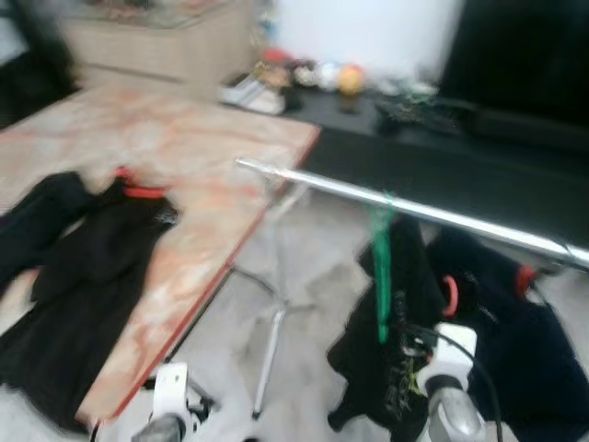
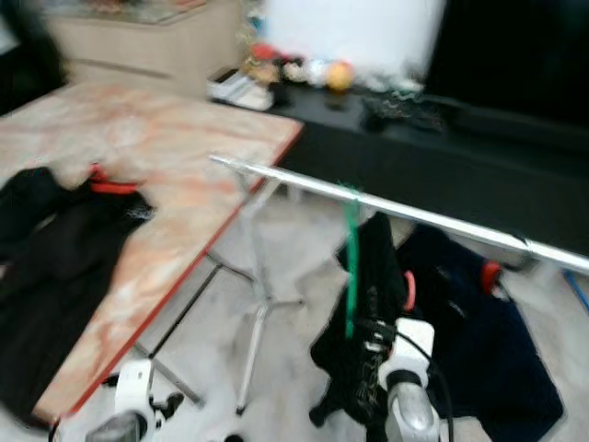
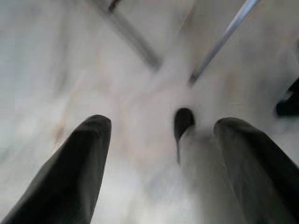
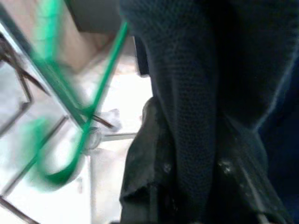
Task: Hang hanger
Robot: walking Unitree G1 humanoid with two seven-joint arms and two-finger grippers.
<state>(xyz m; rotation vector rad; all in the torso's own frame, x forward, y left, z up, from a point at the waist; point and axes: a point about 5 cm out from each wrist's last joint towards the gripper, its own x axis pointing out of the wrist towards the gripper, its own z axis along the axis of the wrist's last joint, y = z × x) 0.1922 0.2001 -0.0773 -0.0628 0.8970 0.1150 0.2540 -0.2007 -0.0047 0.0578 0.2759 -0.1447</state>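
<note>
Across the middle of the head views ran a silver metal clothes rail (image 1: 414, 210), standing on a thin tripod stand (image 1: 272, 336) on the pale floor (image 1: 304, 267). Frames blurred. A green plastic hanger (image 1: 382, 267) hung from the rail, empty, with a black garment (image 1: 391, 341) behind it. Just beside it on the rail hung one more dark garment on a red hanger (image 1: 450, 295), a navy one.

Right gripper (image 4: 196, 196) was low and close against the black garment behind the green hanger. Right wrist view showed dark knit cloth lying between the two black fingers, apparently pinched; the green hanger's loop and hook were just beside it.

Left gripper (image 3: 159, 158) pointed down at the pale floor near the stand's legs, fingers (image 3: 79, 168) spread apart, holding nothing.

To the left stood a marble-patterned table with a red edge (image 1: 212, 175). Another black garment on a red hanger (image 1: 83, 276) lay flat on it. Behind, a black low cabinet (image 1: 442, 147) carried small blurred objects.
</note>
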